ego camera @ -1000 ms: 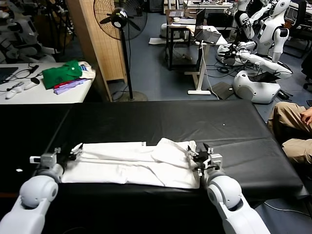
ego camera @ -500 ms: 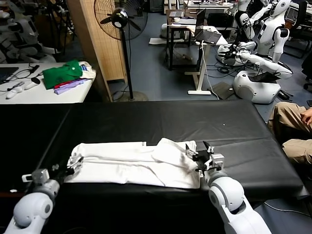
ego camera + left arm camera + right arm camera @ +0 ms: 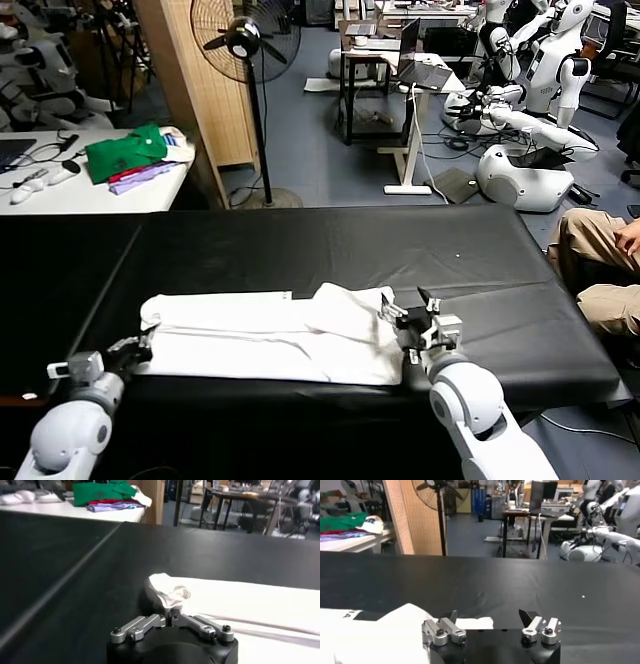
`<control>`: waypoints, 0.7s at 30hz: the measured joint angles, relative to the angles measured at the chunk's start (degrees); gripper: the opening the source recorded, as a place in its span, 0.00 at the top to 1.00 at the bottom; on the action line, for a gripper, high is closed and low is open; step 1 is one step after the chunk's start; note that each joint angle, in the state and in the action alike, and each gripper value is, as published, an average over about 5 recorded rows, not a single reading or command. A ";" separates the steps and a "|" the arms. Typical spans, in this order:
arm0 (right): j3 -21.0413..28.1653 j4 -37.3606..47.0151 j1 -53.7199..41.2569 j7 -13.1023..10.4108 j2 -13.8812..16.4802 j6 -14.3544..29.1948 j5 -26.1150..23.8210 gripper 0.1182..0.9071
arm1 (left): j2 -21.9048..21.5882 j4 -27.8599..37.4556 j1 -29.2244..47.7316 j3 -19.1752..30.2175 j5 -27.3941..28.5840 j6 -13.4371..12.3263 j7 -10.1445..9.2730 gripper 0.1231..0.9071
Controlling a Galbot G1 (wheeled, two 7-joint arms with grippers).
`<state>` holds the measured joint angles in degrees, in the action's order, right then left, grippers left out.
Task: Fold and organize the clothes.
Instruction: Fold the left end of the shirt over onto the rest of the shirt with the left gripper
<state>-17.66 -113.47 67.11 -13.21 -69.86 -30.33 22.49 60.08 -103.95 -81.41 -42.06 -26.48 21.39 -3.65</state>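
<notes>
The white T-shirt (image 3: 270,335) lies folded into a long band across the front of the black table (image 3: 300,240). My left gripper (image 3: 138,347) sits at the band's left end. In the left wrist view its jaws (image 3: 171,612) are closed, with a bunched corner of the T-shirt (image 3: 167,592) pinched at their tips. My right gripper (image 3: 408,318) is at the band's right end, open. In the right wrist view its fingers (image 3: 488,616) stand wide apart just above the edge of the T-shirt (image 3: 385,630), with nothing held.
A white side table at the back left carries a green garment (image 3: 125,150) and a purple cloth. A standing fan (image 3: 245,35) and a wooden panel stand behind the black table. A seated person's knees (image 3: 600,270) are at the right edge.
My left gripper drew back toward the table's front left and went from open to shut on the shirt's left corner. The right gripper stayed open and almost still.
</notes>
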 joint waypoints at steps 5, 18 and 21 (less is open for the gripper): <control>-0.35 -1.09 0.59 -0.03 -0.21 -0.17 0.02 0.14 | -3.11 1.52 -0.92 -2.39 18.26 -4.69 -0.16 0.96; -1.50 -2.68 3.28 -0.45 -1.30 -0.48 -1.26 0.14 | -0.18 -12.24 -1.98 2.94 6.08 3.03 -3.81 0.96; -2.19 -2.72 4.05 -0.51 -1.45 -0.48 -1.45 0.14 | 3.12 -16.40 0.31 8.03 -4.66 6.96 -7.22 0.96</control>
<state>-19.85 -116.19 71.17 -13.72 -71.31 -30.81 21.04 63.21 -120.35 -81.11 -34.03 -31.14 28.35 -10.87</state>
